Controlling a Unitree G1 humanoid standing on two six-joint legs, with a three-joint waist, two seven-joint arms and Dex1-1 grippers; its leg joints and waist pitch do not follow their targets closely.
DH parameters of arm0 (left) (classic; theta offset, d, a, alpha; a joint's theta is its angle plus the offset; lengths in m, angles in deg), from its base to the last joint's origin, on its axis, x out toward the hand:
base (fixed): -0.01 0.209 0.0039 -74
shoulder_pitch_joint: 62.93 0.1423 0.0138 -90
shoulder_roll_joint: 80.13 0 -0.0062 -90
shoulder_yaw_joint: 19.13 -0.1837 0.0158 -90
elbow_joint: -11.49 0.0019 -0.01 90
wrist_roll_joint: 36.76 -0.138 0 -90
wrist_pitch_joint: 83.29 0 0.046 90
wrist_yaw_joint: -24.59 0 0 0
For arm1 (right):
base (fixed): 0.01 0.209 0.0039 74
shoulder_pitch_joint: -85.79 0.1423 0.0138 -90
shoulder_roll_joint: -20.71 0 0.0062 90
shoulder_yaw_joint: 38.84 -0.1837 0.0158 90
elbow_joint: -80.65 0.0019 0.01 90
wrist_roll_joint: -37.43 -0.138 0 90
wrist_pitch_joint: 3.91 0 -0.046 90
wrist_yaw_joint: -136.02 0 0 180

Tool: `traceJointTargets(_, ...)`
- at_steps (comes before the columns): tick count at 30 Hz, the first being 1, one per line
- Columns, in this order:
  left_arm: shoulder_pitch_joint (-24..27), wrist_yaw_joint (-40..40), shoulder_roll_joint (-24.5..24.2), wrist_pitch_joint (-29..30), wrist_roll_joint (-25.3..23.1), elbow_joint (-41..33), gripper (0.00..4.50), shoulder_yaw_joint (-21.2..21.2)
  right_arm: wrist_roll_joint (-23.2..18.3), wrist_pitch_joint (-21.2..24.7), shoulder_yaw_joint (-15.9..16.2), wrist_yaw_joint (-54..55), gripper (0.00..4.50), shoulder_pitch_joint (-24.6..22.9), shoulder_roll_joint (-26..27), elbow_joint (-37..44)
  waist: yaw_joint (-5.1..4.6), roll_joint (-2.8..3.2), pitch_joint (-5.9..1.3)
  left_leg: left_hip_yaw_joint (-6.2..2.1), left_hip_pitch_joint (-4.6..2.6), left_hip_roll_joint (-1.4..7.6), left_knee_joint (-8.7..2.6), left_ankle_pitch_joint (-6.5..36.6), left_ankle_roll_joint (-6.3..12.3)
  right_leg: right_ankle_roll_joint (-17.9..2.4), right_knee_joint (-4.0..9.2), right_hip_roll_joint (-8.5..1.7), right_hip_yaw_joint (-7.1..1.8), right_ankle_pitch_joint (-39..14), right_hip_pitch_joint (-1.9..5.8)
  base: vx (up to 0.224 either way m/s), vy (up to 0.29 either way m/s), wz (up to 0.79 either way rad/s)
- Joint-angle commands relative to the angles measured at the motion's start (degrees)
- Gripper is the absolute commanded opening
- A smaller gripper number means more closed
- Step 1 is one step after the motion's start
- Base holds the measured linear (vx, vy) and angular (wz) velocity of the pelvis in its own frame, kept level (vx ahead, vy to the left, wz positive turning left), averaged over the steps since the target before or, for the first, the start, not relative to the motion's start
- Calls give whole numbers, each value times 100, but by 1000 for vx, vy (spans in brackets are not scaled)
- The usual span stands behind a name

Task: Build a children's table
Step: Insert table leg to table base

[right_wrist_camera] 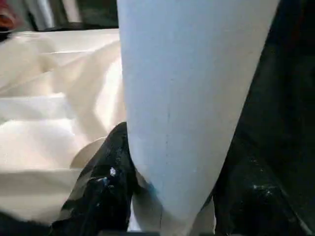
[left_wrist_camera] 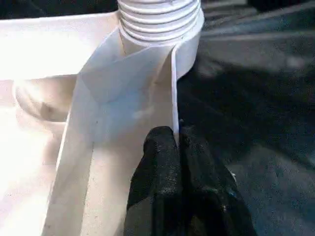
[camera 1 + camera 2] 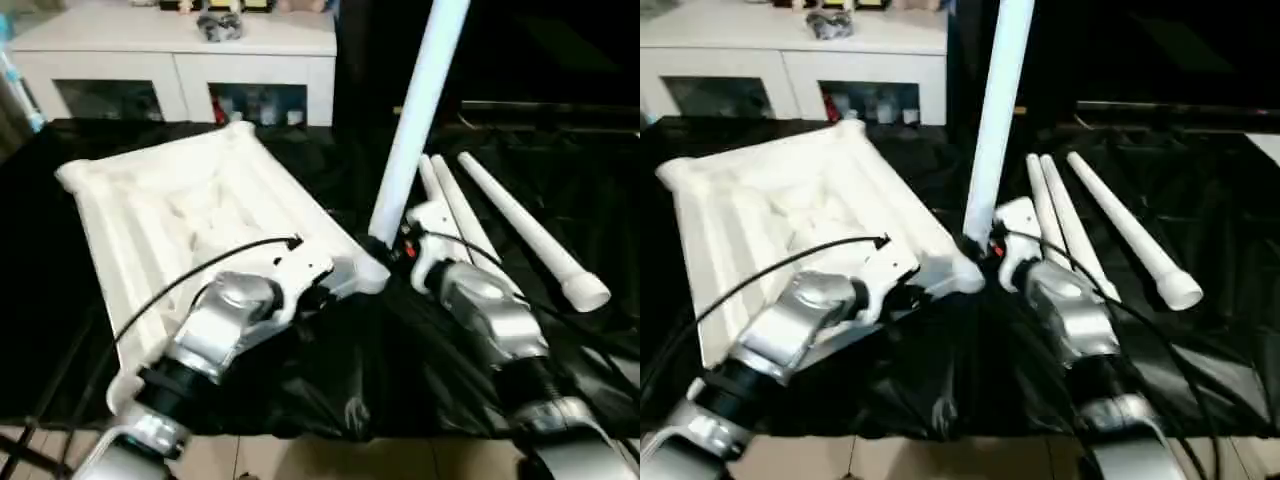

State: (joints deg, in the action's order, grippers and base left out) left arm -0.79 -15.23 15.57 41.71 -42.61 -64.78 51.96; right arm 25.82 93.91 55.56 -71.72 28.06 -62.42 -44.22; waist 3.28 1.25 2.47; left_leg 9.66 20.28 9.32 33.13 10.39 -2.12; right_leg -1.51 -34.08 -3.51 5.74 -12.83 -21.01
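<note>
Silver forearms filled the lower part of the frame, mine on both sides. At lower centre my left gripper (image 2: pixel 177 142) had its black fingers pressed together on the thin side wall of the tabletop (image 3: pixel 190 200), which lay underside up on the black cloth (image 3: pixel 330 380), reaching toward the upper left. My right gripper (image 1: pixel 167 196) stood just right of centre, its fingers (image 1: pixel 106 187) closed around the thick end of one leg (image 3: pixel 420 110); that leg rose nearly upright, leaning slightly right, out through the top edge. In the left wrist view its threaded end (image 2: pixel 160 19) sat at the corner socket (image 2: pixel 187 44), several ridges exposed.

Three more legs (image 3: pixel 530 240) lay on the cloth at right. A white cabinet (image 3: pixel 170 60) stood along the upper left.

I judged the lean to be the main danger: turning the leg tilted could cross the threads and jam it. The wall I pinched looked thin and could flex or slip free, so the tabletop might spin with the leg. My right hold sat low, so the tall leg could tip sideways.
</note>
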Motion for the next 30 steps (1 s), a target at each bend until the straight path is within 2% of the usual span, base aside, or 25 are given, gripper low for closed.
traceJointTargets(1, -76, -94, 259, -135, 217, -621, 0, -207, 238, 362, 132, 254, 185, -219, 122, -848, 35, 23, -207, -266, 19, 447, -503, 2197, -63, -842, 565, -656, -390, -2099, 162, 0, 0, 0)
traceJointTargets(6, -103, -3, 243, -61, 138, -604, 0, -251, 291, 363, 207, 106, 185, -155, 211, -943, 64, 17, -209, -214, -34, 437, -472, 2078, 43, -909, 581, -652, -417, -2016, 130, 0, 0, 0)
traceJointTargets(14, -68, -93, 156, -28, 114, -678, 0, -310, 299, 436, 165, -30, 185, -84, 231, -1012, 70, 37, -215, -217, -16, 442, -485, 1960, 47, -879, 581, -641, -412, -2059, 140, 0, 0, 0)
traceJointTargets(15, -60, -130, 137, -36, 123, -690, 0, -326, 330, 362, 164, -58, 241, -51, 219, -1015, 70, 39, -214, -218, -17, 443, -487, 1968, 46, -888, 582, -642, -412, -2041, 140, 0, 0, 0)
traceJointTargets(16, -57, -150, 130, -41, 127, -694, 0, -335, 298, 340, 124, -82, 255, -25, 219, -997, 65, 42, -211, -220, -18, 446, -489, 2000, 39, -900, 579, -643, -411, -2045, 139, 0, 0, 0)
traceJointTargets(18, -49, -189, 121, -55, 130, -701, 0, -345, 225, 304, 52, -131, 255, 2, 221, -932, 79, 46, -228, -209, -41, 447, -472, 1965, 44, -975, 592, -656, -426, -1973, 131, 0, 0, 0)
traceJointTargets(19, -46, -198, 117, -53, 133, -705, 0, -346, 209, 273, 30, -144, 275, 14, 221, -895, 109, 28, -270, -190, -33, 461, -451, 1731, 69, -1064, 526, -657, -447, -1507, 154, 0, 0, 0)
traceJointTargets(20, -45, -202, 114, -57, 134, -704, 0, -347, 200, 271, 24, -154, 291, 17, 221, -882, 128, 37, -270, -168, -12, 455, -444, 1472, 150, -1143, 490, -623, -434, -1153, 154, 0, 0, 0)
traceJointTargets(22, -43, -227, 96, -86, 141, -693, 0, -358, 151, 244, -10, -226, 300, 34, 217, -805, 155, 48, -284, -160, 6, 453, -424, 1254, 235, -1202, 457, -628, -430, -898, 177, 0, 0, 0)
traceJointTargets(25, -35, -280, 42, -147, 164, -683, 0, -359, 65, 223, -29, -409, 339, 17, 187, -557, 227, 48, -357, -146, 53, 445, -342, 511, 462, -1355, 321, -617, -414, 166, 209, 0, 0, 0)
traceJointTargets(26, -33, -291, 32, -156, 169, -683, 0, -358, 57, 219, -27, -434, 339, 11, 181, -520, 227, 48, -357, -146, 53, 445, -342, 511, 462, -1355, 321, -617, -414, 166, 209, 0, 0, 0)
traceJointTargets(27, -30, -315, 11, -173, 179, -687, 0, -360, 50, 206, -24, -489, 352, 4, 169, -467, 229, 52, -353, -149, 73, 450, -333, 386, 549, -1398, 297, -615, -403, 403, 211, 0, 0, 0)
traceJointTargets(30, 17, -522, -155, -382, 211, -703, 0, -405, -30, 270, 62, -950, 369, -191, -15, 106, 256, 33, -338, -138, 65, 454, -335, 541, 606, -1384, 323, -622, -392, 239, 221, 0, 0, 0)
